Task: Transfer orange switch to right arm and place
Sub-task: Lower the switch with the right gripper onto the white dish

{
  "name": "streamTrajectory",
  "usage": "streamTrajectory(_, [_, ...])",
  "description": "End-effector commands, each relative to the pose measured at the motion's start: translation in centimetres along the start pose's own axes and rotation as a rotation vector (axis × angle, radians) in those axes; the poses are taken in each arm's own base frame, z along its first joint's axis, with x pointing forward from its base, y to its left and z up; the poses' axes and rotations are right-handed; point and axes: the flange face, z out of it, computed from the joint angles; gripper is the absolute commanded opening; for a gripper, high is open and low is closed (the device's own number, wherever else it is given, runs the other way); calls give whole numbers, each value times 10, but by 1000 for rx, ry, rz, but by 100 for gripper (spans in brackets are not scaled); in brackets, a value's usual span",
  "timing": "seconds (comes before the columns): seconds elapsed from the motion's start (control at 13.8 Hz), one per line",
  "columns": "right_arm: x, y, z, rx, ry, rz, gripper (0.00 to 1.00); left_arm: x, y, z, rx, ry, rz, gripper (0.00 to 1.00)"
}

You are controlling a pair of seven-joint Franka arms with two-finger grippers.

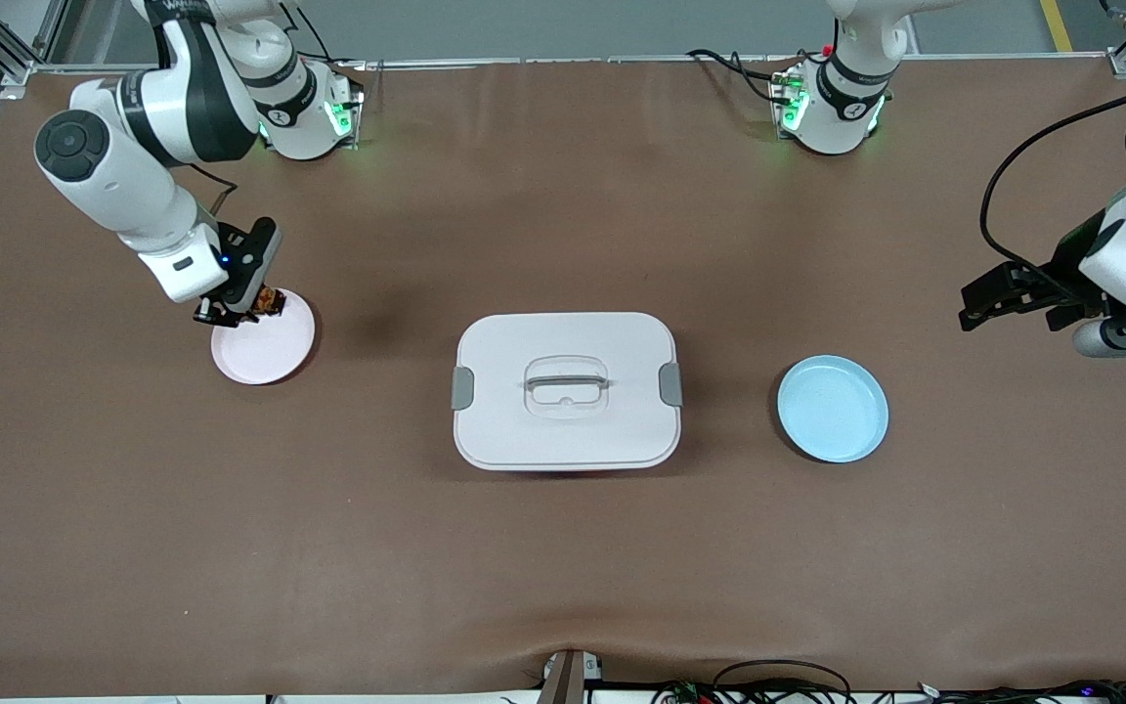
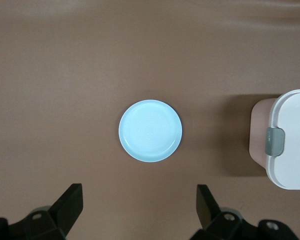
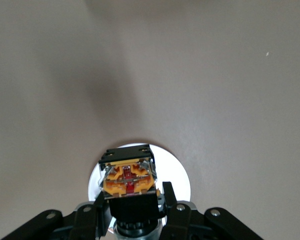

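The orange switch (image 3: 128,177), a small black block with a bright orange face, sits clamped between the fingers of my right gripper (image 3: 135,202), which is shut on it. In the front view the right gripper (image 1: 255,305) holds the orange switch (image 1: 270,301) just over the edge of the pale pink plate (image 1: 265,354) at the right arm's end of the table. The pink plate (image 3: 180,175) shows white beneath the switch in the right wrist view. My left gripper (image 1: 988,303) hangs open and empty above the table at the left arm's end, and its two fingers (image 2: 70,202) stand wide apart.
A white lidded box (image 1: 566,389) with a handle and grey clasps stands mid-table. A light blue plate (image 1: 833,408) lies between the box and the left arm's end; the same blue plate (image 2: 150,130) and box (image 2: 290,140) show in the left wrist view. Cables run along the table's near edge.
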Motion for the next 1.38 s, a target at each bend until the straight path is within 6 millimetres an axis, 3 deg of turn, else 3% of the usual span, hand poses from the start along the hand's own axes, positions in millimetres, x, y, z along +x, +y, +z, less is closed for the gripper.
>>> streamTrajectory(0.0, [-31,-16,18,-47,3,-31,0,-8,-9,-2,26,-7,-11,100])
streamTrajectory(0.22, [-48,-21,42,-93,13,-35,0,-11,-29,6,13,4,-4,100])
streamTrajectory(0.36, [-50,-22,61,-90,10,-40,0,-33,-28,14,18,49,12,100])
streamTrajectory(0.65, [-51,-19,88,-96,8,-49,0,-31,-39,18,8,42,-8,100])
streamTrajectory(0.94, [-69,-16,132,-79,-7,-71,0,-23,-40,-4,13,61,-15,100])
streamTrajectory(1.3, [-71,-18,155,-62,-13,-83,0,-19,-45,-4,20,42,-22,100])
